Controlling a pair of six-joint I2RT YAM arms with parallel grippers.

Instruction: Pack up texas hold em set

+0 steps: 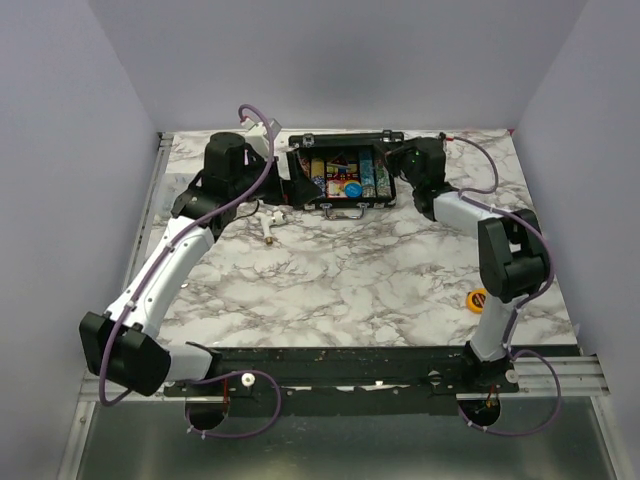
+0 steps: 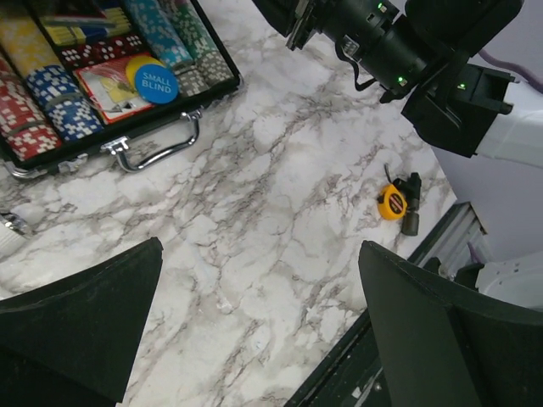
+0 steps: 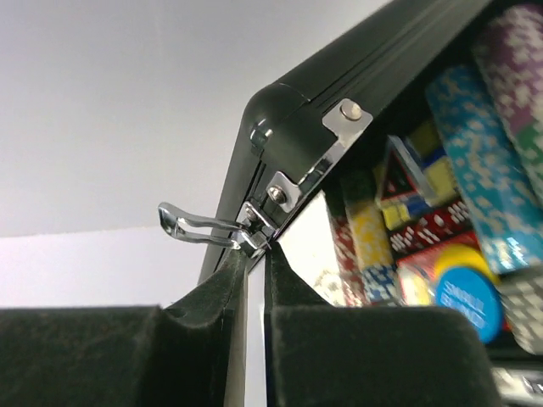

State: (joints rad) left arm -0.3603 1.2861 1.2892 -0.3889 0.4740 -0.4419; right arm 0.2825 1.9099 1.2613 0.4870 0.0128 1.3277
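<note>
The texas hold em set is a black briefcase [image 1: 340,180] lying open at the back of the table, with chip rows [image 2: 51,85], a red card box [image 2: 103,83] and a blue "small blind" disc [image 2: 157,83] inside. Its silver handle [image 2: 157,148] faces the front. My right gripper [image 1: 401,166] is at the case's right side. In the right wrist view this gripper [image 3: 257,254] is shut, its tips touching the raised lid's [image 3: 356,68] rim just under a silver latch [image 3: 204,227]. My left gripper [image 2: 260,254] hangs open high at the case's front-left corner, holding nothing.
A yellow-and-black tape measure [image 1: 479,298] lies near the right arm's base and also shows in the left wrist view [image 2: 392,203]. A small white object [image 1: 268,222] sits on the marble left of the case. Grey walls close the table [image 1: 350,280] on three sides.
</note>
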